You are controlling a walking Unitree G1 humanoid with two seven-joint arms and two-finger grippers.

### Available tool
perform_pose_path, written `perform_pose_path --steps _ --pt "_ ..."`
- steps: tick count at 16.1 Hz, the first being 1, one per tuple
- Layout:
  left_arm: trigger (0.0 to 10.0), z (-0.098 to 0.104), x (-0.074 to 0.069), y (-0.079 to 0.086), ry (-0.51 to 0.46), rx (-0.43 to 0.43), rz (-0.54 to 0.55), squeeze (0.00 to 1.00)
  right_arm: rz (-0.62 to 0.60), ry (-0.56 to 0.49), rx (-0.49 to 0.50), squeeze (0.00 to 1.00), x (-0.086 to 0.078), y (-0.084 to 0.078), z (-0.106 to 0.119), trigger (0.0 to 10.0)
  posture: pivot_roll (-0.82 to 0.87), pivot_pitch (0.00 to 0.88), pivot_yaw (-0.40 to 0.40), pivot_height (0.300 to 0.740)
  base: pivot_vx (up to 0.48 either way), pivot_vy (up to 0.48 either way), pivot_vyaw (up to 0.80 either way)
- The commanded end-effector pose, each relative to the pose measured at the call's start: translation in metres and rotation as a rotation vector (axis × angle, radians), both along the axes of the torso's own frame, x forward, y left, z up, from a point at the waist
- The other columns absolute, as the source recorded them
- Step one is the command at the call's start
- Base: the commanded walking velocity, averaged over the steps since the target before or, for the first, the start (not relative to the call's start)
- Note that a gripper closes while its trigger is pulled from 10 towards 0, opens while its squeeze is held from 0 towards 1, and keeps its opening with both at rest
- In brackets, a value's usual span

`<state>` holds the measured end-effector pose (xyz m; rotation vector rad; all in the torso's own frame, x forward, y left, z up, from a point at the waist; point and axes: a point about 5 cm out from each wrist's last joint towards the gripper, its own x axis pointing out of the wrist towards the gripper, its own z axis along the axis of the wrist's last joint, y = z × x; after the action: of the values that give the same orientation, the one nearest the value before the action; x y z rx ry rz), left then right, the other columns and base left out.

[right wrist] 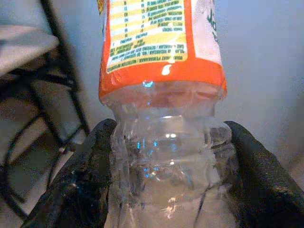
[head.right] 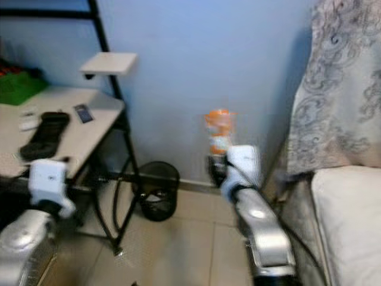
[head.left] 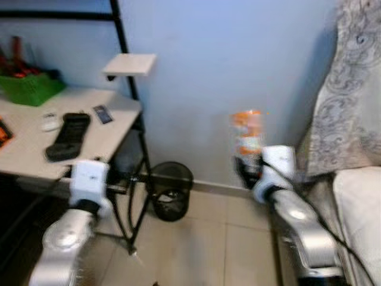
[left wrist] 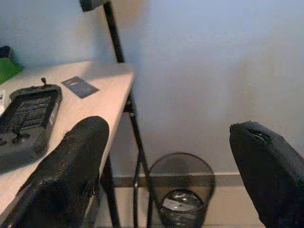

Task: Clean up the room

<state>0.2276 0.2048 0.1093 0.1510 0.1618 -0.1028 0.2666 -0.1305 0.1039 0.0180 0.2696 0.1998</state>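
Now, one clear plastic bottle (right wrist: 164,142) with an orange label is clamped upright between the two fingers of the right gripper (head.left: 249,168), raised before the blue wall. The left gripper (left wrist: 171,185) is held with fingers apart beside one desk (head.left: 113,128). Farther off, one black wire bin (head.left: 171,190) is seen against the wall.

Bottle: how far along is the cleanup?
Picked up: the right gripper holds the clear bottle with the orange label upright, off the floor. In hand: carrying it, with the black mesh bin ahead by the desk leg. Left: dropping it in; the left gripper is open.
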Motion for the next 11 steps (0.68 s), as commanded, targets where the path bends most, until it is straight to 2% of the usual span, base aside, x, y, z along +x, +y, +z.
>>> perform_pose_path --steps 1,11 --pt "10.0 0.0022 0.0038 -0.0074 -0.015 -0.006 -0.027 0.0 -0.033 -0.011 -0.015 0.0 0.0012 -0.0109 0.0013 10.0 0.05 0.0 0.047 0.74 0.349 0.0 0.0" --pt "10.0 0.0038 0.0083 -0.0055 -0.016 0.012 -0.03 0.0 -0.035 -0.009 -0.019 0.0 0.0038 -0.0089 0.0004 10.0 0.05 0.0 0.051 0.74 0.352 0.0 0.0"
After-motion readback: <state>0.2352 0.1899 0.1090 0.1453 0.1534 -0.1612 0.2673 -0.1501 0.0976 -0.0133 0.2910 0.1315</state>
